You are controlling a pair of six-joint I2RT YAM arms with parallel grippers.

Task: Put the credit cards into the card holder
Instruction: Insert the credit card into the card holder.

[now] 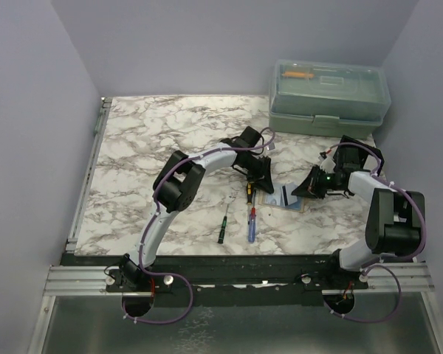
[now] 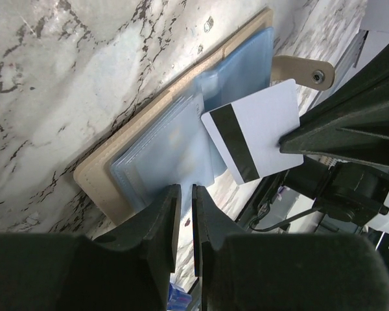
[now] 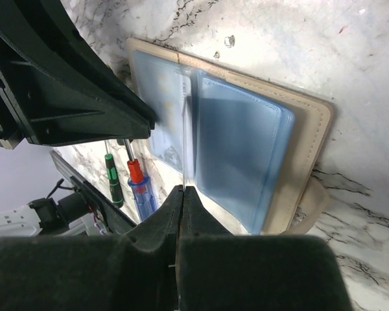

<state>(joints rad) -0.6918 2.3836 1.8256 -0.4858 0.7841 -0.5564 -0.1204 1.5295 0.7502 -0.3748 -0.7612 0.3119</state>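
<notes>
The right tool [image 3: 183,189] is clamping a card [image 2: 256,129] edge-on over the card holder [image 2: 97,175], which is lying open at 4 o'clock of the tabletop [image 1: 148,140] centre, while the left tool [image 2: 186,191] is hovering narrowly parted at its sleeves [image 2: 181,142], so squaring the card to a sleeve is advisable.

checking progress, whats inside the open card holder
Blue translucent sleeves; pale cards show through one. The right gripper holds a white card near the fold. How many cards are stacked is hidden.
</notes>
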